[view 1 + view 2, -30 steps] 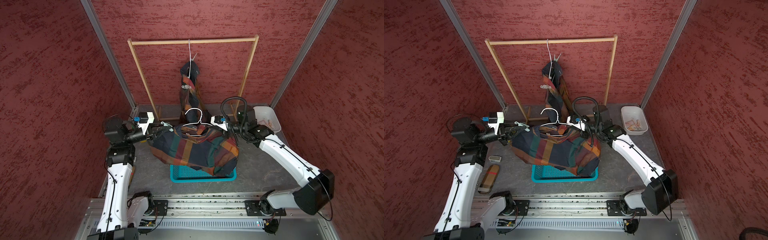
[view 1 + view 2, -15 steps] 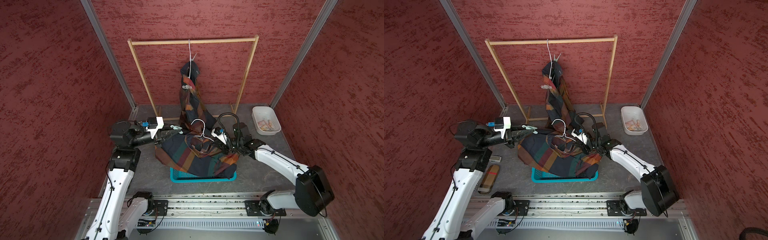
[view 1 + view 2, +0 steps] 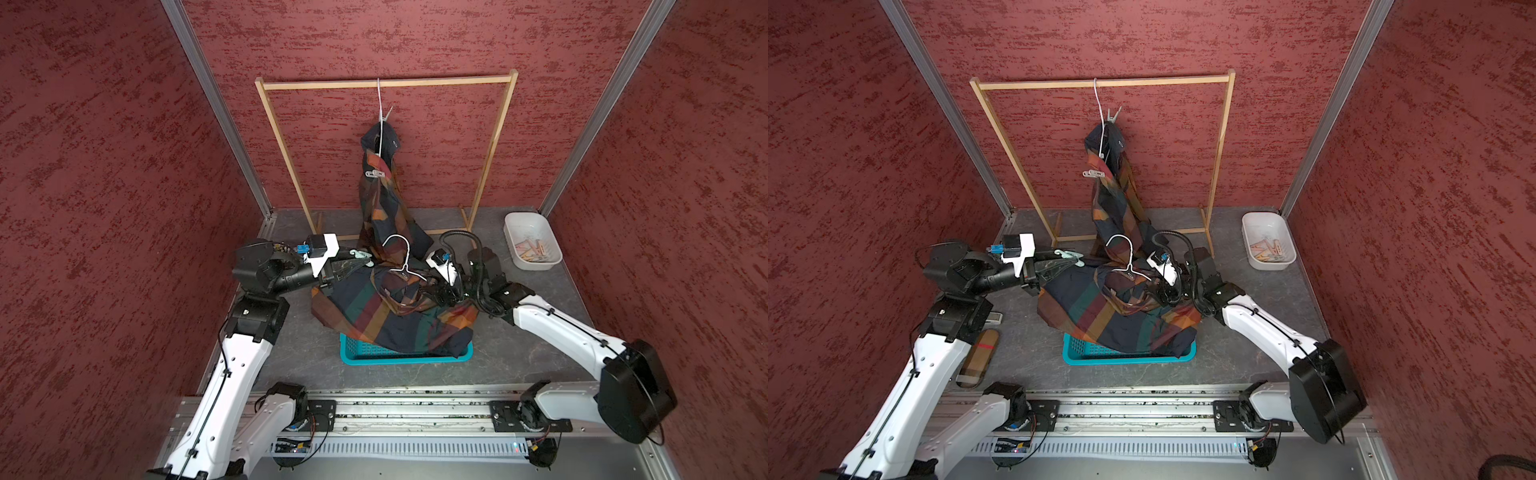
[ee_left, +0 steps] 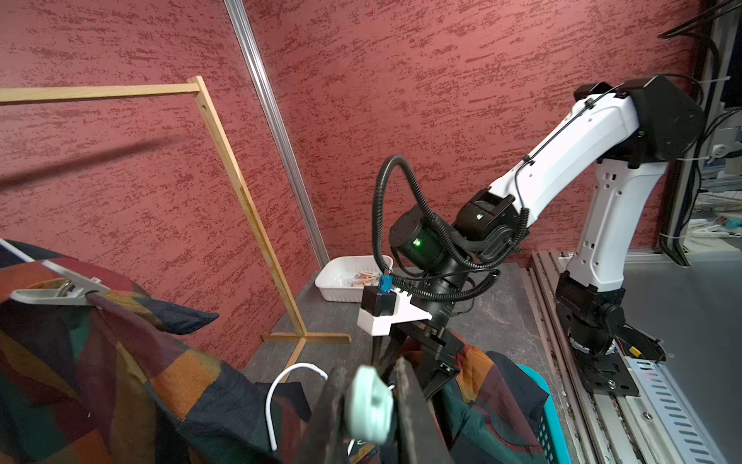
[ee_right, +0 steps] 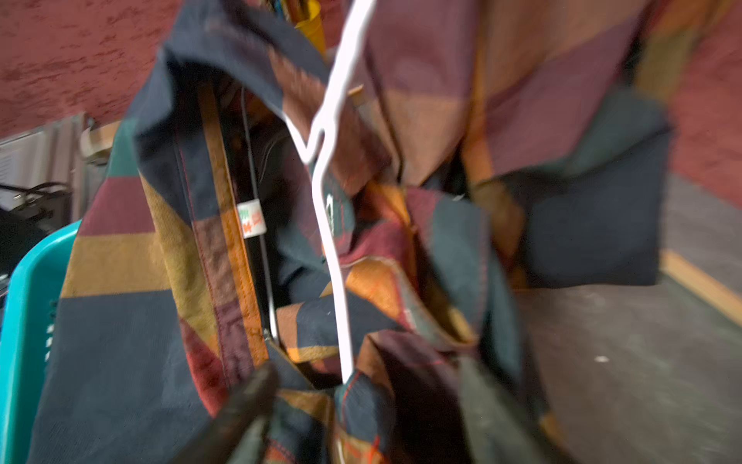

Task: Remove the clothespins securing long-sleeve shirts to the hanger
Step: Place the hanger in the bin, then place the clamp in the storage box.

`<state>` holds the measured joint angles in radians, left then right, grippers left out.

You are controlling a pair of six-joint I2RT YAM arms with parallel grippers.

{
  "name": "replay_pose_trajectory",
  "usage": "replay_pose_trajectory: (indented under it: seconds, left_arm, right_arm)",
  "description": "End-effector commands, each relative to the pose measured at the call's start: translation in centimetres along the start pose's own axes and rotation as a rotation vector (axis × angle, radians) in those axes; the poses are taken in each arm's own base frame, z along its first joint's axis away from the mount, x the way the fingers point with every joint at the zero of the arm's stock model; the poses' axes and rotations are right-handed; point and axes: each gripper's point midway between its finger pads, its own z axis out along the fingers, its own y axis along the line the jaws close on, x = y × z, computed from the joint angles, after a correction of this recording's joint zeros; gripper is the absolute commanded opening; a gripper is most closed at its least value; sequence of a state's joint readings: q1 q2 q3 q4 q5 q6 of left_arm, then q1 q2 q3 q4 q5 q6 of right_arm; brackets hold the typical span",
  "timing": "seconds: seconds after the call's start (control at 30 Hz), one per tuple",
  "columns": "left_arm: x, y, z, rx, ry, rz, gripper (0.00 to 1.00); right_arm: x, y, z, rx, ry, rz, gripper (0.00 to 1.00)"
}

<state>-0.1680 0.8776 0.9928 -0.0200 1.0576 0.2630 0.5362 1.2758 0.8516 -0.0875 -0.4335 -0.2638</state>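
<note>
One long-sleeve shirt (image 3: 380,199) hangs from a white hanger on the rack, with a whitish clothespin (image 3: 376,173) on it and another (image 3: 387,114) at its top. The other shirt (image 3: 390,309) lies heaped over the teal basket, with a white hanger (image 3: 401,259) sticking out of it. My left gripper (image 4: 369,395) is shut on a mint green clothespin (image 4: 369,405), just left of that heap (image 3: 1092,303). My right gripper (image 5: 369,385) is open at the heap's right side, its fingers (image 5: 249,397) wide apart with plaid cloth and the hanger wire (image 5: 335,257) between them.
The teal basket (image 3: 405,358) sits under the heap at the front centre. A white tray (image 3: 512,222) with several clothespins stands at the back right. The wooden rack (image 3: 492,153) spans the back. A plaid strip (image 3: 978,357) lies on the floor by the left arm.
My right gripper dropped toward the centre and opened, and the shirt sagged onto the basket. My left gripper moved right with the mint clothespin still in it.
</note>
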Motion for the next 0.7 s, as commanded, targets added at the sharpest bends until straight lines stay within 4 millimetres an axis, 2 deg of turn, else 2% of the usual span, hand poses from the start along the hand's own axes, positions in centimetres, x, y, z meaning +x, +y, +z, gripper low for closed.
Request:
replay_pose_trajectory:
  seconds: [0.0,0.17,0.27,0.5,0.67]
  left_arm:
    - [0.2,0.8,0.5,-0.059,-0.002,0.02,0.0]
    - [0.6,1.6,1.7,-0.128,0.005,0.02,0.0]
    - [0.9,1.9,2.6,-0.174,0.011,0.026,0.0]
    - [0.9,2.8,5.1,-0.251,0.001,0.012,0.0]
    - [0.7,3.1,6.2,-0.278,0.011,0.018,0.0]
  right_arm:
    - [-4.5,-0.8,-2.6,0.142,-0.139,-0.056,0.81]
    - [-9.1,-0.8,-6.3,0.297,-0.302,-0.128,0.81]
    - [-11.7,1.1,-7.6,0.295,-0.4,-0.178,0.79]
    - [-15.7,6.7,-6.7,0.276,-0.519,-0.297,0.73]
    - [-17.4,8.5,-6.5,0.265,-0.58,-0.312,0.66]
